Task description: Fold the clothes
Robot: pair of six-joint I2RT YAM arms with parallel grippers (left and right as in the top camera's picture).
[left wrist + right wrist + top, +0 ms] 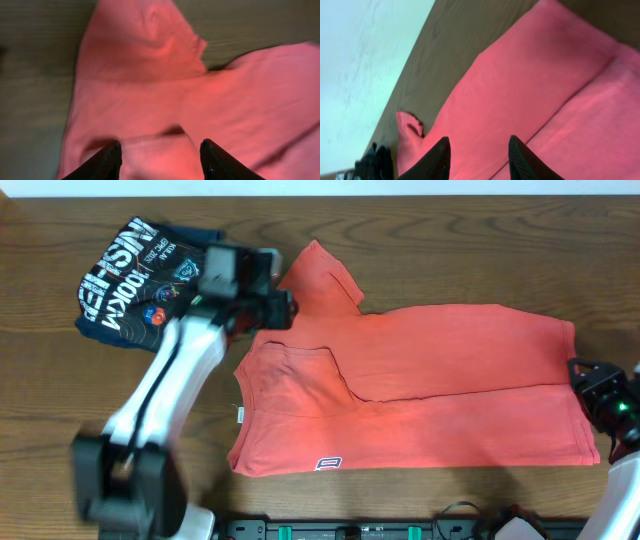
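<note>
The clothes, an orange-red T-shirt (450,390), lie flat on the wooden table (420,250), neck to the left and hem to the right. The near long side is folded over toward the middle, and one sleeve (322,272) sticks out at the upper left. My left gripper (284,308) hovers at the shoulder below that sleeve. In the left wrist view it (161,151) stands open over the cloth (150,90), holding nothing. My right gripper (584,374) is at the hem on the right. It (478,146) is open above the shirt (530,75), gripping nothing.
A folded dark navy shirt (140,280) with white lettering lies at the back left, just behind my left arm. The table's far edge (400,196) runs along the top. In the right wrist view the table edge (415,55) borders pale floor.
</note>
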